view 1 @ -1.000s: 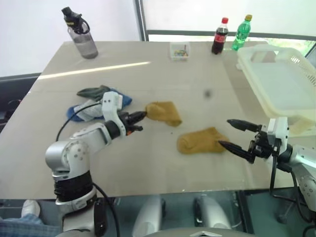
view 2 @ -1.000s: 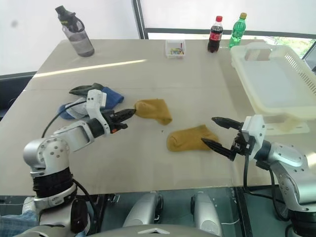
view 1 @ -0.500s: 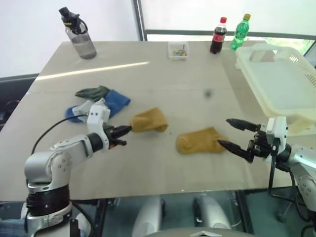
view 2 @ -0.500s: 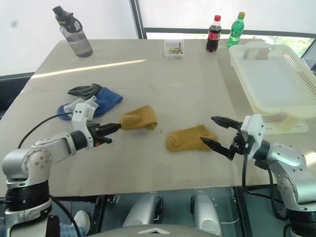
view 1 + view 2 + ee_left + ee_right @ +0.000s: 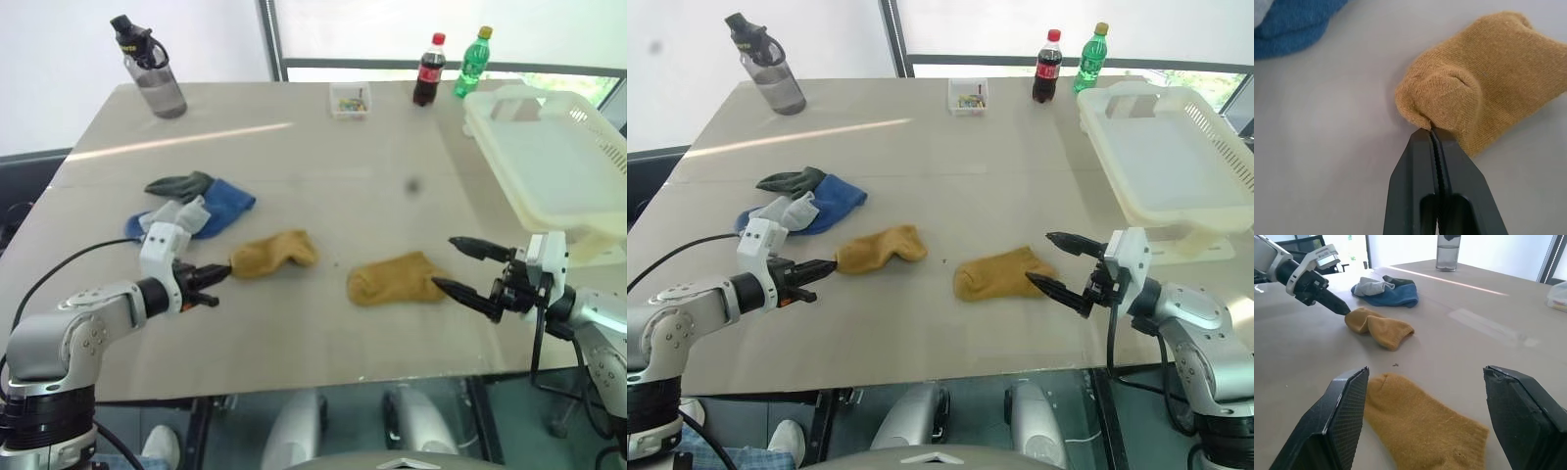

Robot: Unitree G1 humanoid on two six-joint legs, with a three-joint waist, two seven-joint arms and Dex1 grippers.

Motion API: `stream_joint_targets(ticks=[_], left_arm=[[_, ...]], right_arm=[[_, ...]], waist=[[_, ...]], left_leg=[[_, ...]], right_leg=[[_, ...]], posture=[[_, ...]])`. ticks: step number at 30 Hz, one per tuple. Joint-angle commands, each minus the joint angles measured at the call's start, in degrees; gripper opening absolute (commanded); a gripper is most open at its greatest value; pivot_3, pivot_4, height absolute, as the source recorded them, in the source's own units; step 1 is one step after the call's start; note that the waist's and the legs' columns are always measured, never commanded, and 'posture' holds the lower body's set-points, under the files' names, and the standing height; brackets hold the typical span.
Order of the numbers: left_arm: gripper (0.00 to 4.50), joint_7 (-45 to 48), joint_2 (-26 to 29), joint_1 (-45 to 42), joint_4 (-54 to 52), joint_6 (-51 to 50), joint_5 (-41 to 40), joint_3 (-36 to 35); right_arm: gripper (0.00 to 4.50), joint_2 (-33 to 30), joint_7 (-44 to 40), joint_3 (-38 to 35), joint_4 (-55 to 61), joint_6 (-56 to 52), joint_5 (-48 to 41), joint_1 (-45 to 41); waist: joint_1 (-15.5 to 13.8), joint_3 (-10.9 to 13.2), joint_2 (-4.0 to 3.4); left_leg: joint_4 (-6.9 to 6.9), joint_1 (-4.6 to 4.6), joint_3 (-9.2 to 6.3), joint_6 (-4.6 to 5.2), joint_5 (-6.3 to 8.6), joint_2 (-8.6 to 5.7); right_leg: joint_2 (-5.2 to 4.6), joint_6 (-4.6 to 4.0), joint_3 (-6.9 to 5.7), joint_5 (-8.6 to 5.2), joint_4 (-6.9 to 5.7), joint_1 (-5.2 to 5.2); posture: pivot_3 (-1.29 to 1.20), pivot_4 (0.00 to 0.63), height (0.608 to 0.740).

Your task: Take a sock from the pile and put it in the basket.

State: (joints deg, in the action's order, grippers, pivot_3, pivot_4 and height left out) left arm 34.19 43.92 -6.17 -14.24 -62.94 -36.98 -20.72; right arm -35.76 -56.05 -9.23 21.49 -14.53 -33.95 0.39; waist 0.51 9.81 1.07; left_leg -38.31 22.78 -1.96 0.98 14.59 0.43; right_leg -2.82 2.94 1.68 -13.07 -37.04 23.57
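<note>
My left gripper (image 5: 222, 271) is shut on the near end of a mustard sock (image 5: 275, 252), which lies stretched on the table; the left wrist view shows the closed tips pinching its fabric (image 5: 1449, 93). Behind it lies the pile (image 5: 191, 201) of blue, dark green and light grey socks. A second mustard sock (image 5: 397, 277) lies mid-table, just ahead of my right gripper (image 5: 458, 266), which stands open and holds nothing. The cream basket (image 5: 578, 206) sits at the table's right edge.
At the far edge of the table stand a grey water bottle (image 5: 149, 69), a small clear box (image 5: 352, 99), a cola bottle (image 5: 426, 72) and a green bottle (image 5: 471, 66). The table's front edge runs close under both grippers.
My left gripper has drawn back toward the near left, dragging the mustard sock with it, so the sock now lies stretched out. The right gripper has stayed put.
</note>
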Motion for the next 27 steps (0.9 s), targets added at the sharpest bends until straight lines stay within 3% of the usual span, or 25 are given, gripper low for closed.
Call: stream_joint_targets(ticks=[1,7,21,27], left_arm=[[0.07,1.99,2.3,0.71,0.0,2.09,0.41,-1.05],[0.07,2.86,0.82,0.24,-1.84,1.82,-0.9,1.97],[0.07,-9.12,-20.05,-8.65,-4.13,-1.32,-2.81,11.8],[0.07,-12.02,-23.57,-9.3,-4.1,-0.81,-2.0,13.85]], right_arm=[[3.81,-0.03,-1.02,-0.38,0.15,1.96,-0.03,-0.55],[3.81,0.11,-1.52,-0.3,-0.81,2.88,0.41,-0.45],[3.81,0.98,-0.88,0.14,-1.79,3.75,1.59,-0.58],[3.81,2.43,5.61,1.92,-2.52,-0.25,4.57,-1.69]], waist=[[0.03,0.02,0.01],[0.02,0.03,0.01],[-0.13,0.05,0.02],[0.07,0.05,0.02]], left_leg=[[0.0,0.0,0.0,0.0,0.0,0.01],[0.0,0.0,0.02,0.0,0.0,0.02],[-0.02,0.0,0.0,0.0,0.0,-0.08],[-0.02,-0.01,0.01,0.0,0.0,-0.11]], right_leg=[[0.0,0.0,0.0,0.0,0.0,0.0],[-0.01,0.0,0.01,0.0,0.0,0.0],[-0.01,0.24,0.01,0.15,-0.04,-0.01],[0.01,0.24,0.03,0.15,-0.04,-0.01]], posture=[[0.0,0.15,0.74],[0.0,0.15,0.74],[0.0,0.15,0.74],[0.0,0.15,0.74]])
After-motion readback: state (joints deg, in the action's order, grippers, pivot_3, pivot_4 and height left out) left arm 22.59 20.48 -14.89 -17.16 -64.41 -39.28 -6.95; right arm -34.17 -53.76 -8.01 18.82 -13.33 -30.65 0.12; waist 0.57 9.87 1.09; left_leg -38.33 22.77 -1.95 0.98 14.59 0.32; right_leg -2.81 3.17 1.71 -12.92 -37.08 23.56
